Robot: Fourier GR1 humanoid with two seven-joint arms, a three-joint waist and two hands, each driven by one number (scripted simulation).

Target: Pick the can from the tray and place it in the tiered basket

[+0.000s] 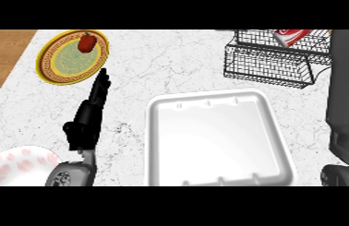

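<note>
A red and white can (294, 36) lies tilted in the upper tier of the black wire tiered basket (273, 66) at the back right. The white tray (218, 137) in the middle holds nothing. My right forearm (339, 105) rises along the view's right edge to the basket's top corner. There my right hand (334, 36) sits beside the can, mostly cut off by the edge. Whether it holds the can is hidden. My left hand (87, 119) rests open on the counter left of the tray, fingers pointing toward the back.
A yellow patterned plate (65, 63) with a red pepper (87, 43) stands at the back left. A white plate with pink spots (24, 165) lies at the front left corner. A wooden surface borders the counter at the far left.
</note>
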